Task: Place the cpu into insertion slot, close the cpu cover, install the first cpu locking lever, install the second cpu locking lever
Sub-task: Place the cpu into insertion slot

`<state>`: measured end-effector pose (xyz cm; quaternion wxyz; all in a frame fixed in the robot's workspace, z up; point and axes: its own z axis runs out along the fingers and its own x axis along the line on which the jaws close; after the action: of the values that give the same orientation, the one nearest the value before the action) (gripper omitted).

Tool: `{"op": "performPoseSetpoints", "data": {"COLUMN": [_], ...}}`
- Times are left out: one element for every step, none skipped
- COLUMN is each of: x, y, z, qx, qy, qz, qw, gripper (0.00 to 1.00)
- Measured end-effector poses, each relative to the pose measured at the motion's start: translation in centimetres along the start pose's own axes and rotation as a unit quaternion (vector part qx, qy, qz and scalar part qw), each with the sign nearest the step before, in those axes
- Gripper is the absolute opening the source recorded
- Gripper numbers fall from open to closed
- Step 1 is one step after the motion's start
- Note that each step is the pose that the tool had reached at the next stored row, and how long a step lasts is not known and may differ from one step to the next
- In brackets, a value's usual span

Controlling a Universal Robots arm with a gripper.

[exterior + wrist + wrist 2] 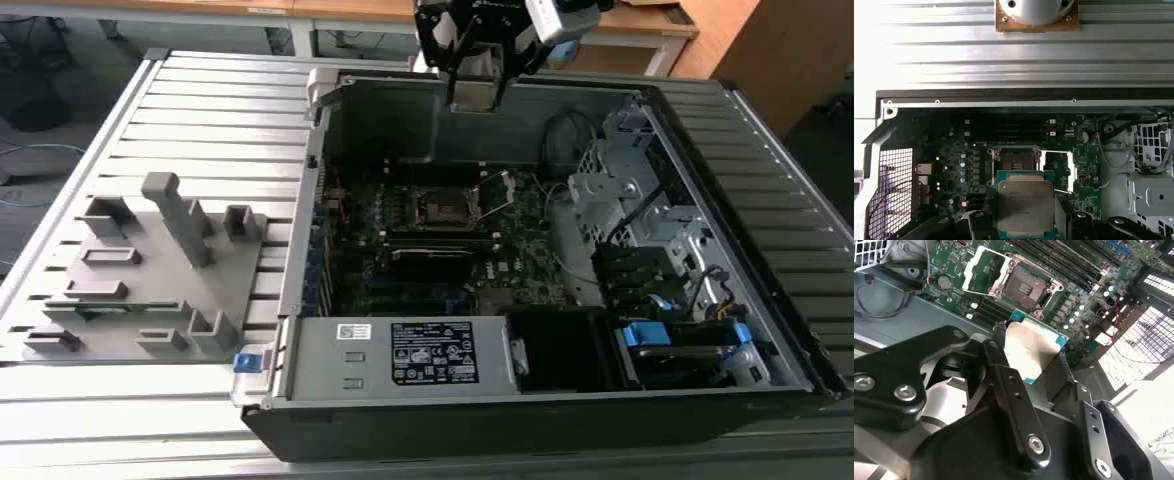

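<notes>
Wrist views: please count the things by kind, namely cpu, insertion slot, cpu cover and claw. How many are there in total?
cpu: 1
insertion slot: 1
cpu cover, standing open: 1
claw, shut on the cpu: 1
Total: 4

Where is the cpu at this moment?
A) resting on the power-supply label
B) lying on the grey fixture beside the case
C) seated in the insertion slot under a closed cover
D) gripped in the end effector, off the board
D: in the first wrist view the cpu sits clamped in the end effector, while the insertion slot is bare and the cpu cover stands open.
</notes>
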<state>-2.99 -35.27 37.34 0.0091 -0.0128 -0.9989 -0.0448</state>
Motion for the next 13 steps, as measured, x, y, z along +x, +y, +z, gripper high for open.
{"op": "performPoseSetpoints", "data": {"x": [0.00, 0.00, 0.00, 0.00, 0.00, 0.00, 0.00, 0.00, 0.00, 0.00, 0.00, 0.00, 0.00], "y": [0.00, 0.00, 0.00, 0.00, 0.00, 0.00, -0.01, -0.01, -0.01, -0.01, -0.01, -0.01, -0.01], "z": [0.00, 0.00, 0.00, 0.00, 0.02, 0.05, 0.09, 0.12, 0.12, 0.12, 0.13, 0.14, 0.15], "qx": [0.0000, 0.0000, 0.0000, 0.0000, 0.0000, -0.0001, -0.0001, 0.0000, 0.0000, 0.0001, 0.0001, 0.0000, 0.0000], "qy": [0.0000, 0.0000, 0.0000, 0.0000, 0.0000, 0.0000, 0.0000, 0.0000, 0.0000, 0.0000, 0.0000, 0.0000, 0.0000], "qz": [0.000, 0.000, 0.000, 0.000, 0.000, 0.000, 0.000, 0.000, 0.000, 0.000, 0.000, 0.000, 0.000], "qw": [1.00000, 1.00000, 1.00000, 1.00000, 1.00000, 1.00000, 1.00000, 1.00000, 1.00000, 1.00000, 1.00000, 1.00000, 1.00000], "gripper": [0.54, 0.54, 0.54, 0.54, 0.54, 0.54, 0.54, 0.54, 0.54, 0.54, 0.54, 0.54, 0.54]}}
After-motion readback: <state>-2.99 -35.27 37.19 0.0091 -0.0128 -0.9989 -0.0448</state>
